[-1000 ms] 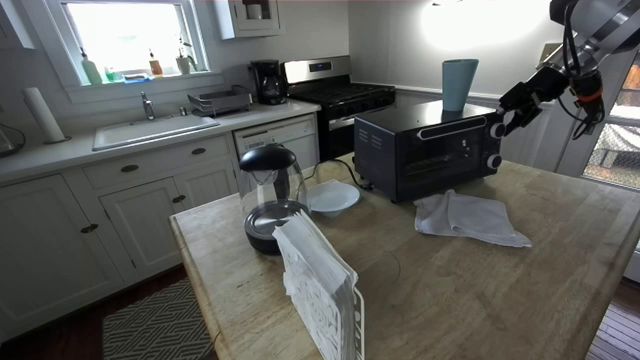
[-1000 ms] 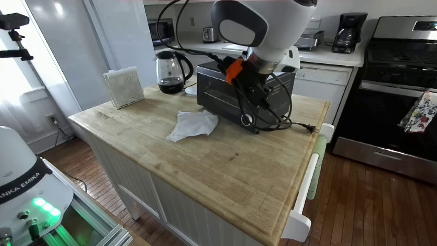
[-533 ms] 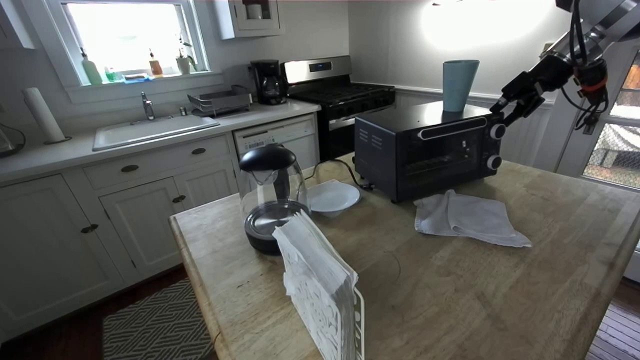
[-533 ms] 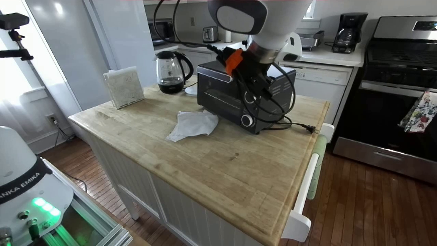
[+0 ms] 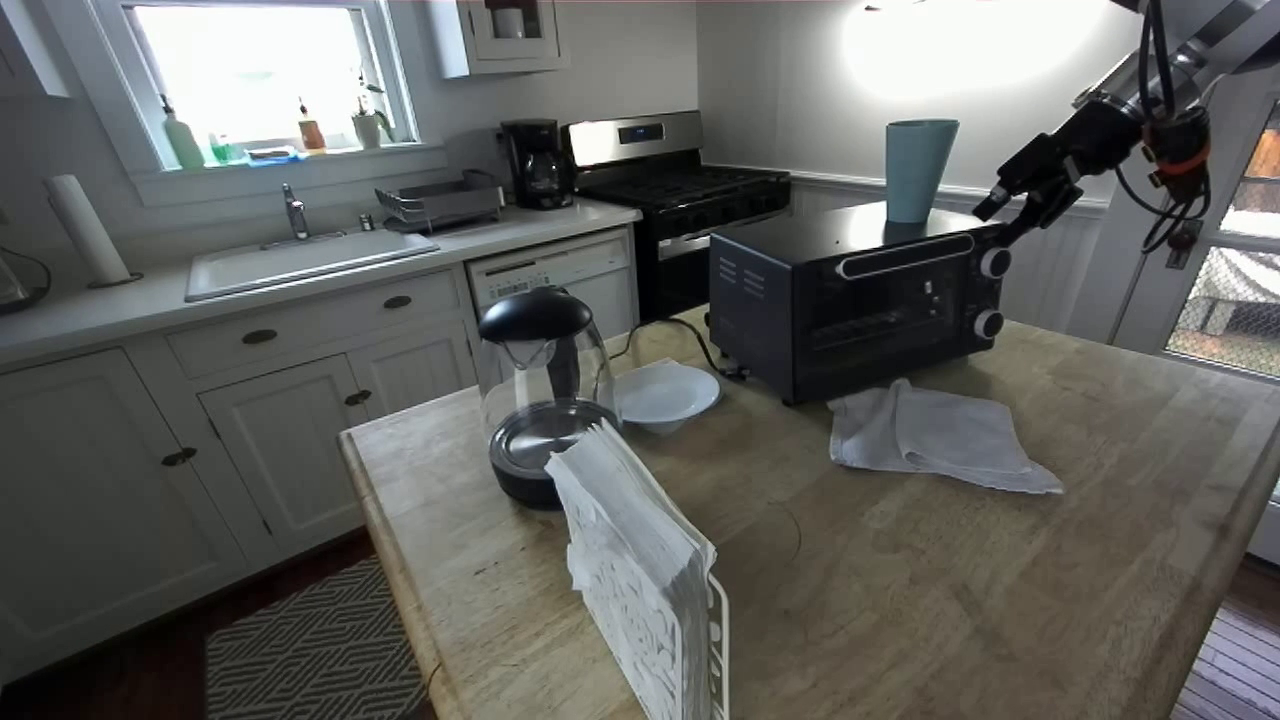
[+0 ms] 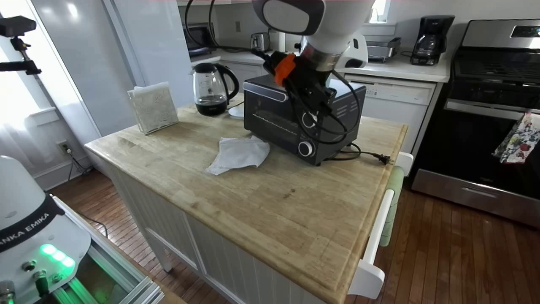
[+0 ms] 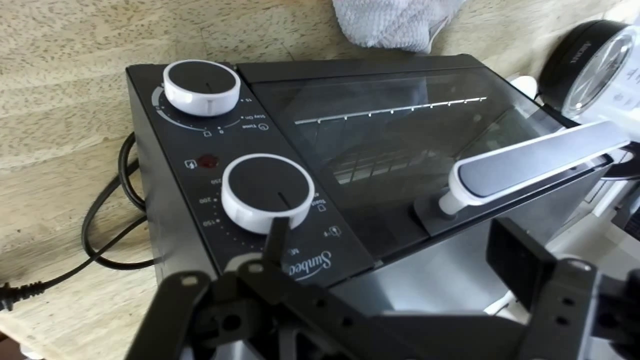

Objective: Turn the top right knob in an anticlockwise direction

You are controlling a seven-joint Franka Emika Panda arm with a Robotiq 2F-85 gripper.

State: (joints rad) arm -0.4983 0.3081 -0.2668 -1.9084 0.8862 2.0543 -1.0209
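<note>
Wrist view shows you the upper knob [image 7: 267, 187] and the lower knob [image 7: 202, 86], two in all, on the front of one oven [image 7: 380, 135]. The upper knob, the one in your task, sits at the right end of the oven front beside the temperature numbers; the dark line on its face slants to the lower right of that view. One red light [image 7: 208, 161] lies between the knobs, and one handle [image 7: 535, 162] crosses the door.

Your end effector [image 7: 396, 250] has its two fingers [image 7: 515, 260] spread wide, with the oven's door and top showing in the gap. One fingertip overlaps the rim of the upper knob in the wrist view; you cannot tell whether they touch. In an exterior view, you see the fingertips just above that knob.

One cup [image 5: 918, 170] stands upright on the oven. Around it on your one table [image 5: 850, 600], you count one kettle [image 5: 548, 400], one white dish [image 5: 665, 392], one cloth [image 5: 945, 435], one plug [image 6: 383, 159] and one napkin holder [image 5: 632, 625].
</note>
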